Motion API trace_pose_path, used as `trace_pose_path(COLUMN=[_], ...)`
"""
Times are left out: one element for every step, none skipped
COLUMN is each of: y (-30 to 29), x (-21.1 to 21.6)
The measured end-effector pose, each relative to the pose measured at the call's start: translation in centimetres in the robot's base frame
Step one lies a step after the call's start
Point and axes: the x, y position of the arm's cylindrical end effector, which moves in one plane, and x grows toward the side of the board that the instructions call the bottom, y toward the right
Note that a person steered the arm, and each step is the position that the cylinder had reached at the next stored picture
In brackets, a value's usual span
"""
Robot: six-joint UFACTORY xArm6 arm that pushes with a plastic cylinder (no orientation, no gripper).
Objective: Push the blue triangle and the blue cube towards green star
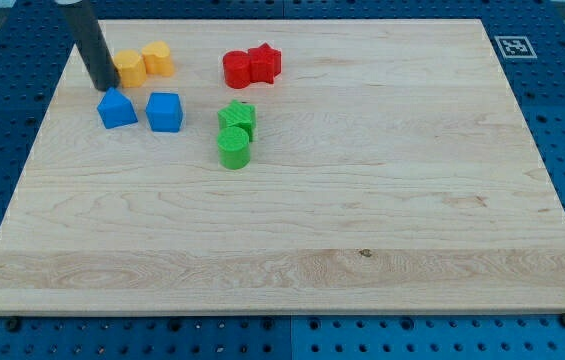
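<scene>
Green plastic cylinder [233, 148] touches green plastic star [238, 117], upper-left part of wooden desk [362, 220]. Blue plastic triangle [116, 108] and blue plastic cube [164, 112] sit left of them. My tip [103, 86] just above triangle; no jaws on this rod.

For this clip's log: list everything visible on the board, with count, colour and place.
Blue triangle: 1, blue, upper left.
Blue cube: 1, blue, right of the triangle.
Green star: 1, green, right of the cube.
Green cylinder: 1, green, touching the star below.
Yellow blocks: 2, yellow, top left, touching.
Red blocks: 2, red, top centre, touching.
Wooden board: 1, light wood.
My tip: 1, dark, just above-left of the blue triangle.
</scene>
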Motion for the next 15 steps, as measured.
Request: trace_pose_path(y=[0.3,0.5,0.5,-0.6,-1.5,-1.7,-1.5,-1.3,-0.8,-0.7,0.0,1.1,1.9,2.7,3.0], x=[-0.5,-1.2,-1.4,-1.3,0.1,2.0,4.0,4.8,5.0,5.1,5.5,5.9,5.9,5.9,5.9])
